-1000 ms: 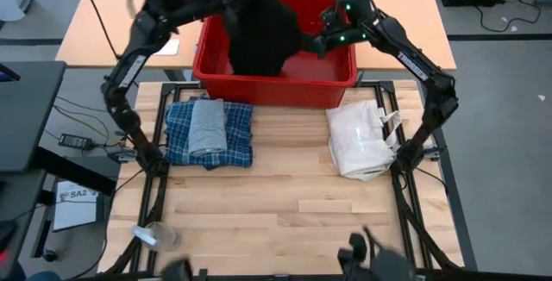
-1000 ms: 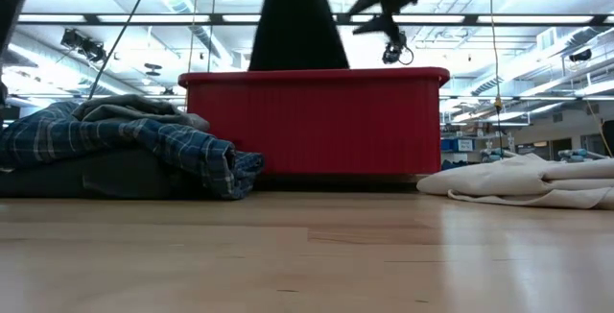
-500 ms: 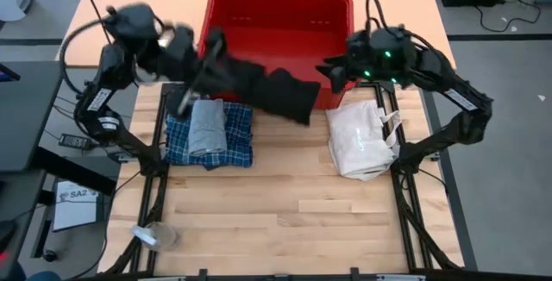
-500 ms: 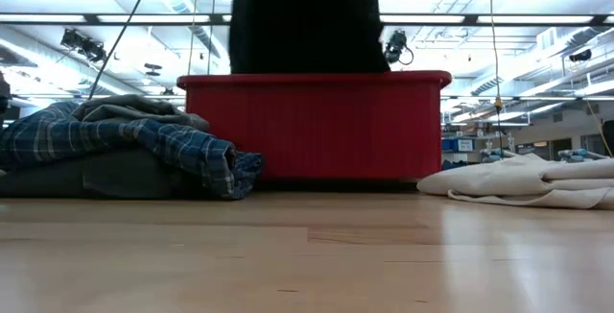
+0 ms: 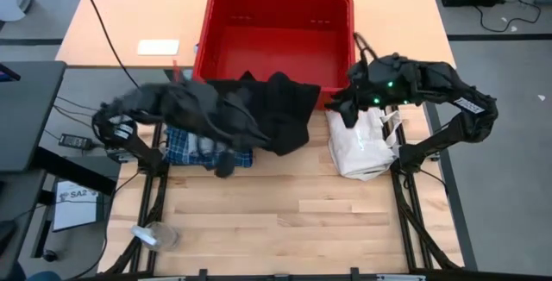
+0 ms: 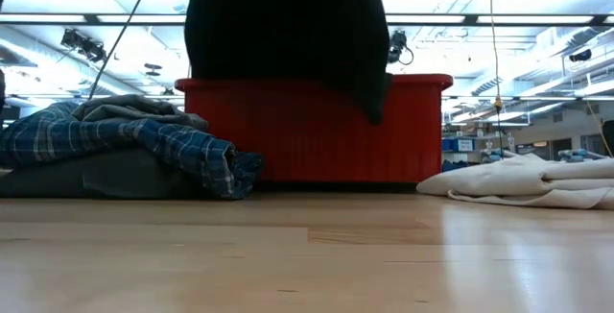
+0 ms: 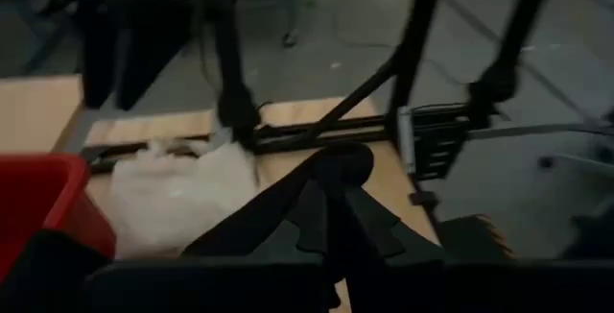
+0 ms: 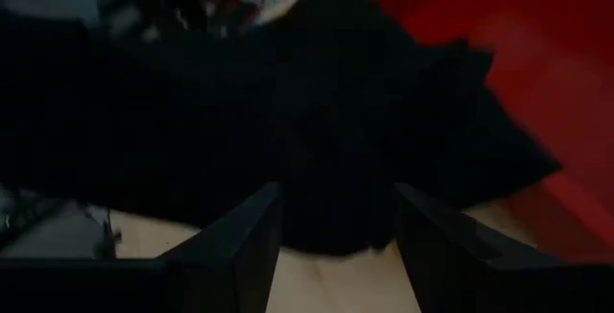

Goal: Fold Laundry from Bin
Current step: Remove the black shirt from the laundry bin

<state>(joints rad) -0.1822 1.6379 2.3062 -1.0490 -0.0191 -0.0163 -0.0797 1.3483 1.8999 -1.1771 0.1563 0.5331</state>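
At the centre of the overhead frame, a black piece [image 5: 276,113] of laundry hangs in the air in front of the red bin [image 5: 278,22], which now looks empty. A second ago it dangled over the bin; it has since swung out above the bare table [image 5: 285,212]. The left gripper [image 5: 226,119], blurred at centre left, is clamped shut on the cloth. The right gripper [image 5: 343,109], at centre right beside a white bag [image 5: 360,139], has its fingers parted and holds nothing. A folded plaid shirt [image 5: 183,139] lies at left. Spreading the garment flat likely comes next.
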